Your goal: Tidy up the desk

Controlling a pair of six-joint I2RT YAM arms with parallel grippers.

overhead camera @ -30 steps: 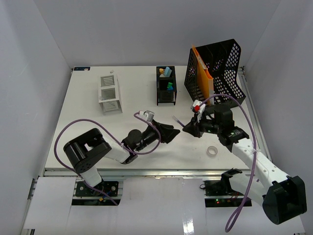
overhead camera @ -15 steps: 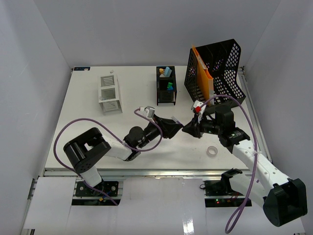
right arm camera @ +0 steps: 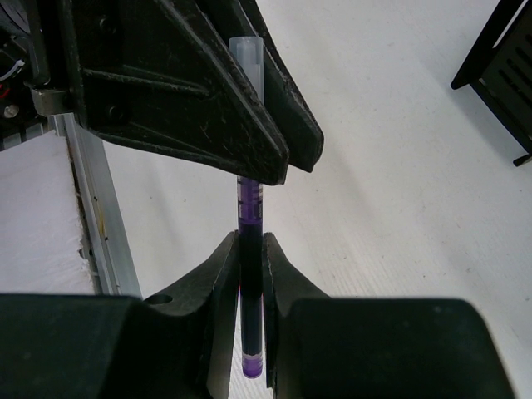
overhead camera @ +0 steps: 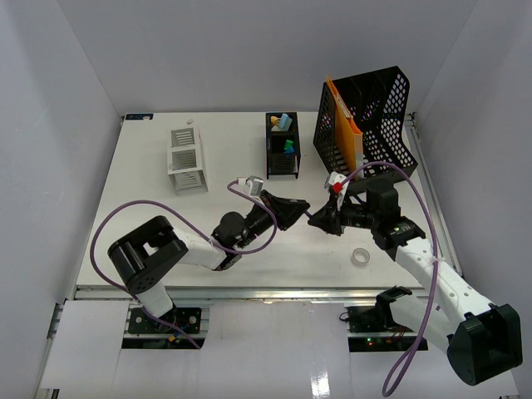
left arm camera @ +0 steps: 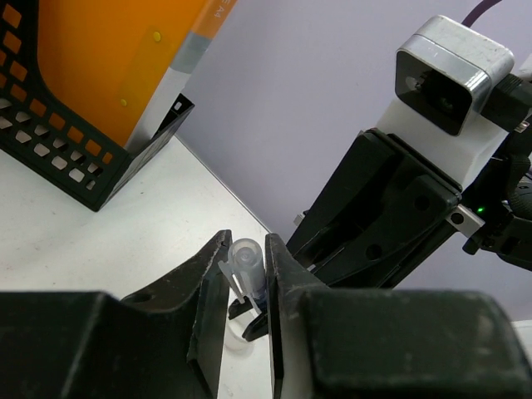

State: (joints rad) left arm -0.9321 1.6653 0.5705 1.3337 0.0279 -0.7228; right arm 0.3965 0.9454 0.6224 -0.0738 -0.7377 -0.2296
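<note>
A purple pen with a clear cap [overhead camera: 309,213] is held in the air between my two grippers above the middle of the white desk [overhead camera: 150,208]. My right gripper [right arm camera: 251,249] is shut on the pen's dark purple barrel [right arm camera: 250,218]. My left gripper [left arm camera: 247,249] has its fingers pressed on both sides of the pen's clear cap [left arm camera: 246,264]. In the top view the left gripper [overhead camera: 298,209] and the right gripper [overhead camera: 321,219] meet tip to tip. The left gripper's black fingers [right arm camera: 208,100] fill the top of the right wrist view.
A roll of clear tape [overhead camera: 360,257] lies on the desk near the right arm. A black mesh file rack [overhead camera: 378,108] with an orange folder [overhead camera: 344,125] stands back right. A black organizer [overhead camera: 282,148] and a white mesh holder [overhead camera: 186,158] stand behind.
My left gripper has moved right to the right gripper and closed round the cap end of the pen. The right gripper has kept hold of the barrel, almost still.
</note>
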